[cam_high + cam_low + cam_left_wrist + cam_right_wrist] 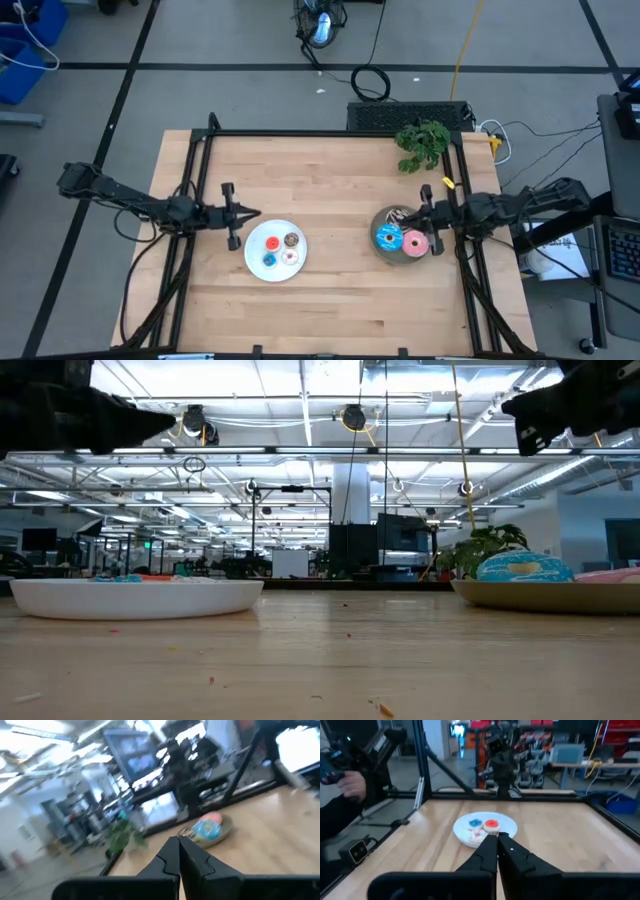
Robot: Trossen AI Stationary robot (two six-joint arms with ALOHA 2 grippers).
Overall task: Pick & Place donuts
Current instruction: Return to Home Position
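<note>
Overhead, a wooden desk (pixel 330 300) carries two plates, well apart. The white plate (pixel 254 248), on the left arm's side, holds the four small rings: tiny red donut (pixel 271 241), tiny brown donut (pixel 291 240), tiny blue donut (pixel 269 261) and tiny pink donut (pixel 290 257). The grey plate (pixel 383 256), on the right arm's side, holds the three larger ones: big blue donut (pixel 388 237), big pink donut (pixel 415 243) just beside it, and big brown donut (pixel 397 215), partly hidden under the right arm. The rings are sorted by size, one plate per size, and none lies on the bare desk, so the placing looks done.

The left pincer (pixel 252 213) is closed and empty, its tip just beside the white plate's rim. The right pincer (pixel 408 214) is closed and empty too, above the grey plate near the big brown donut. In each wrist view the two dark fingers meet in a point with nothing between them.

From desk height both arms show only high in the picture, well clear of the plates. That height and the empty grip suit arms heading to rest, not another pick.

A green plant (pixel 422 145) sits at the desk's far edge. A person's hand (pixel 351 784) shows beyond the desk, away from the plates.
</note>
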